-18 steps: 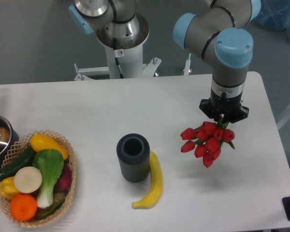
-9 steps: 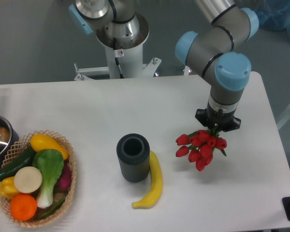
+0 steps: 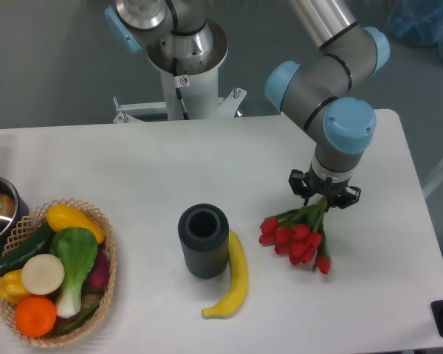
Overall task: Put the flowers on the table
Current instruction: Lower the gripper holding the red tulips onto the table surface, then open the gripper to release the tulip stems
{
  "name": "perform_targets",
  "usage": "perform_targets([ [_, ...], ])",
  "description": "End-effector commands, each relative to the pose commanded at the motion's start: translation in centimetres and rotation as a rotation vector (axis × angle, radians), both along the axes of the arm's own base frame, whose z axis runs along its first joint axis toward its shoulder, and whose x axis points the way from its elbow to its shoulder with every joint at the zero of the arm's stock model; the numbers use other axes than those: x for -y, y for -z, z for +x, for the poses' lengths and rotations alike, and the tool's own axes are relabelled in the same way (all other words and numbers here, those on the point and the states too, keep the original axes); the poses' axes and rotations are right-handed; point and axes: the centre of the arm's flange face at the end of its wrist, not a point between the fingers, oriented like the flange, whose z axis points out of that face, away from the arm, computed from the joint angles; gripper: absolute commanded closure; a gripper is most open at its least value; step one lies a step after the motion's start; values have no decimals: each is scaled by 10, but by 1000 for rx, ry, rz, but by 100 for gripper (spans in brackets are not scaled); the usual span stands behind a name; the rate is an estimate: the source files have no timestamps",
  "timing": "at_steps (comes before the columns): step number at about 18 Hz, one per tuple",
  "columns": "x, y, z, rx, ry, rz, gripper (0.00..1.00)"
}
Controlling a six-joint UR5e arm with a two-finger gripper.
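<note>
White tabletop, the table (image 3: 133,169), is being viewed from above. The gripper (image 3: 324,199) is being kept clamped on the stems of the flowers (image 3: 294,237), whose red buds are being rested right of the banana (image 3: 233,278) and dark cylinder (image 3: 204,240).

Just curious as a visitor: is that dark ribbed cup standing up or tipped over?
Upright. The dark ribbed cup stands on the table, its round open mouth facing up.
</note>
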Motion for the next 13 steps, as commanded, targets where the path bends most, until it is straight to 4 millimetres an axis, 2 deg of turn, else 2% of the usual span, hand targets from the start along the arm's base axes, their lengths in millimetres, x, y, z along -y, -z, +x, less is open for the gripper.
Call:
perform_targets([
  [3,2,-10,0,-17,2,10,0],
  [7,13,-43,-1,-87,-18,48,0],
  [10,45,-72,-6,-127,-65,72,0],
  [13,73,-81,-23,-146,-57,71,0],
])
